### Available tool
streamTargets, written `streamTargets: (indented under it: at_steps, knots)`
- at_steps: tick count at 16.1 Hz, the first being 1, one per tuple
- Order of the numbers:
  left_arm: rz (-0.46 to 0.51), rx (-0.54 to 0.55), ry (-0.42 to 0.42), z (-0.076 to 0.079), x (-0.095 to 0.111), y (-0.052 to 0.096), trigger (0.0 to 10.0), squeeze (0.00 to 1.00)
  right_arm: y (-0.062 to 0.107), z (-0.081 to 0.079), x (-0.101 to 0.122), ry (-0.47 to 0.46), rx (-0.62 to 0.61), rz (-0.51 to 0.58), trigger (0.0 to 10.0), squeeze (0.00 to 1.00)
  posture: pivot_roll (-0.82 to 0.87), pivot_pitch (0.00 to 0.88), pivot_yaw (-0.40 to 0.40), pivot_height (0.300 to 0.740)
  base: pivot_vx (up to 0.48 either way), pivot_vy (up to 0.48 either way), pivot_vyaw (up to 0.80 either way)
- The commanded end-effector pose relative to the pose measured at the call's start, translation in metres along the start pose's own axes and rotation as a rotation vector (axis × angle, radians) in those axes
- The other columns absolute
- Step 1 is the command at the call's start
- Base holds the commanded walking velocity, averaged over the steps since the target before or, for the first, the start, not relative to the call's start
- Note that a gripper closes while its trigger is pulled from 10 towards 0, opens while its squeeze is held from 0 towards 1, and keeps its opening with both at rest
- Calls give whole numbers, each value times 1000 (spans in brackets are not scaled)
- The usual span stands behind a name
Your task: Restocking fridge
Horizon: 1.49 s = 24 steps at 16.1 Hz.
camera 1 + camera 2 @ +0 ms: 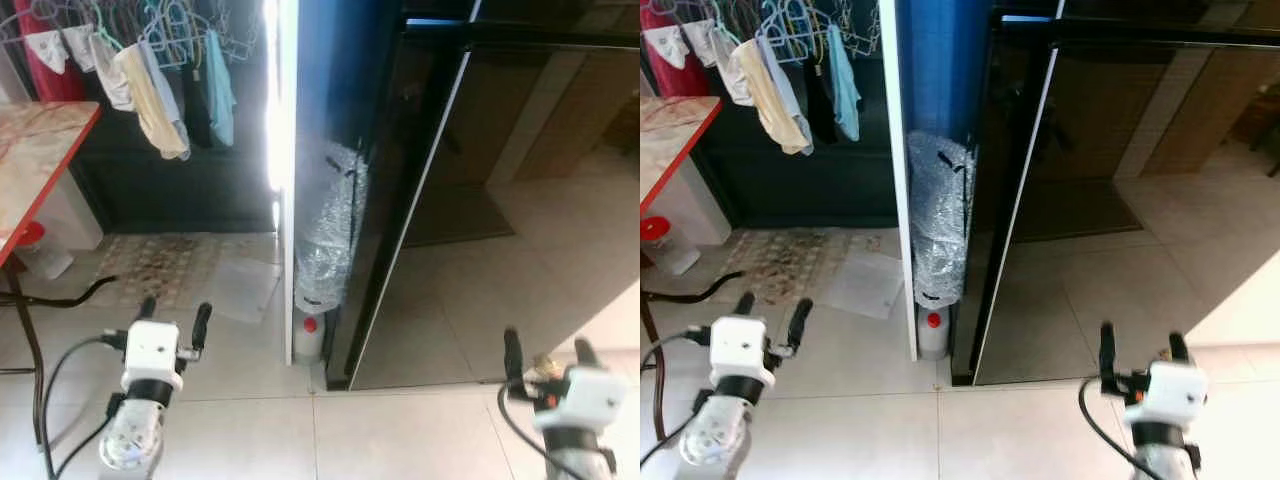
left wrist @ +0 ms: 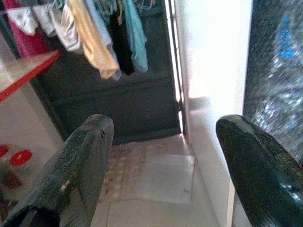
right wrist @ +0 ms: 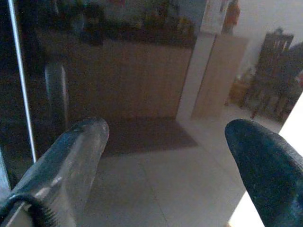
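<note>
The robot stands facing the fridge (image 1: 450, 200), a tall black glossy appliance whose dark door mirrors the tiled floor (image 1: 250, 420) and the room behind. The left hand (image 1: 174, 318) hovers low, left of the fridge, fingers spread wide and empty. The right hand (image 1: 546, 350) hangs low before the fridge door, near its right part, fingers also wide apart with nothing between them. Squeezed into the gap just left of the fridge, between it and a white panel (image 1: 288, 200), stands a bubble-wrapped bundle (image 1: 328, 225), and below it a white bottle with a red cap (image 1: 309, 335) sits on the floor. Farther left of the fridge, laundry on hangers (image 1: 160, 80) dangles over a dark wall, a patterned mat (image 1: 160, 265) lies on the tiles, and the red-edged desk (image 1: 40, 160) juts in at the far left.
</note>
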<state>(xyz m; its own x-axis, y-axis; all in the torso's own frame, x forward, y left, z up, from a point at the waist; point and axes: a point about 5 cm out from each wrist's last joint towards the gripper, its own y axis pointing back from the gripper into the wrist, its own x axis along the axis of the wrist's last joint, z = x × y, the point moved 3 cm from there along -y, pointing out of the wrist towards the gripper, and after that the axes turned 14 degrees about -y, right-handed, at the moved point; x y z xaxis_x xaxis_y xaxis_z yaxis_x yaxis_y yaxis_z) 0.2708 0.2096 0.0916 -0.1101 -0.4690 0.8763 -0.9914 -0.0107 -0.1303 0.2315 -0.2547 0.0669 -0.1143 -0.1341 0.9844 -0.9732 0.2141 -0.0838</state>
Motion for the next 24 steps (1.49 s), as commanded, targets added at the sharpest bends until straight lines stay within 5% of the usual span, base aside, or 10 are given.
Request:
streamTargets:
  at_steps: [1,9,14,16,20,24]
  knots:
    - [-20,-18,10,-1,-1,3,10000,0,-2,-4,2,-17,-5,1,10000,0,-108,0,-46,722,0,0,0]
    - [-63,-75,43,18,11,15,10000,0,-5,-29,4,-18,75,-74,10000,0,-66,0,-75,722,0,0,0]
    - [-75,-87,11,12,8,-4,10000,0,-4,-40,1,-3,76,-82,10000,0,-119,0,-20,722,0,0,674]
    - [-45,-92,31,25,17,-17,10000,0,1,-33,0,-10,53,-87,10000,0,-147,0,-1,722,0,0,800]
    - [-19,-144,72,51,28,-18,10000,0,2,-17,5,28,23,-89,10000,0,-172,0,-6,722,0,0,800]
    - [-14,-128,21,47,26,-16,10000,0,-2,-19,1,42,45,-113,10000,0,-155,0,-30,722,0,0,800]
